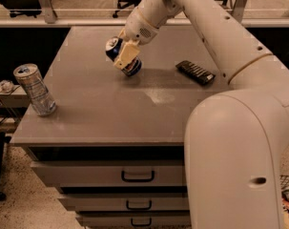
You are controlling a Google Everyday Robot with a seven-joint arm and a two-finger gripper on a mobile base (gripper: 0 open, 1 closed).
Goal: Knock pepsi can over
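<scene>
Clamping the dark blue, silver-topped pepsi can (133, 68) around its middle, the beige two-finger gripper (125, 56) holds it tilted, top leaning left, base low at the grey tabletop (110, 109), mid-rear. Silver-grey drink can (35, 90) stands upright near left edge; black remote (195, 72) lies right.

- One camera only, high up on the drawer side of the table (96, 123), looking down and forward across it.
- The arm (230, 166) fills the right foreground, very near the lens.
- The gripper (125, 58) sits mid-distance, left of centre, clasping the pepsi can (133, 68) over the tabletop.
- The drawers (110, 174) face the camera; the table's far edge lies near the top of view.
</scene>
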